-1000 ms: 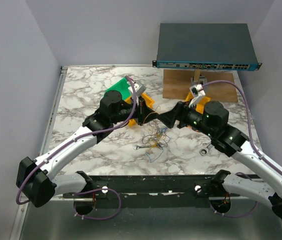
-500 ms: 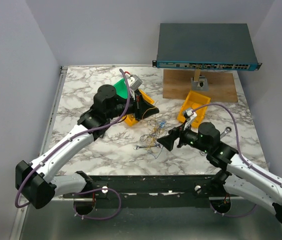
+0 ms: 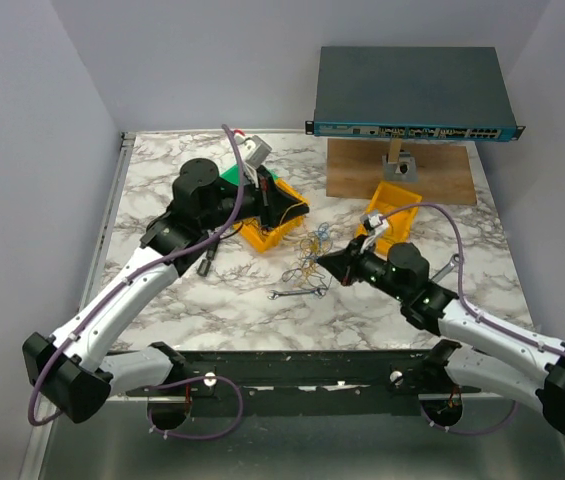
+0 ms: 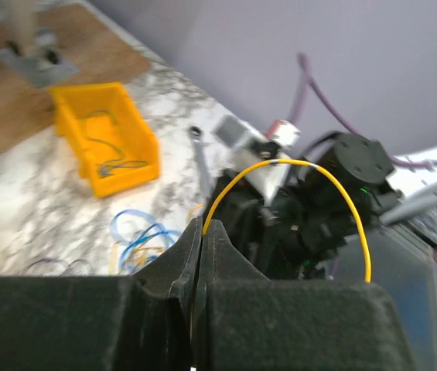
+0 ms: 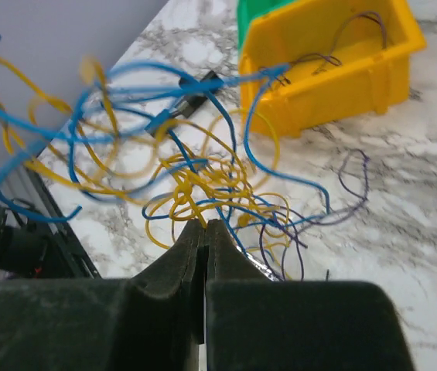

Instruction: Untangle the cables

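Observation:
The cables are a loose tangle of thin blue, yellow and dark wires on the marble table. In the right wrist view the cables spread wide and partly lifted, and my right gripper is shut on a yellow strand of the knot. From above, the right gripper sits at the tangle's right edge. My left gripper is shut on one yellow cable that arcs up and over to the right. Seen from the top, the left gripper hovers over a yellow bin.
A second yellow bin holds a few wires; a green bin sits behind the left wrist. A small wrench lies by the tangle, another wrench to the right. A network switch on a wooden block stands at the back.
The right arm swung down toward the near edge, then reached into the tangle and shut on it. The left arm rose with its yellow cable.

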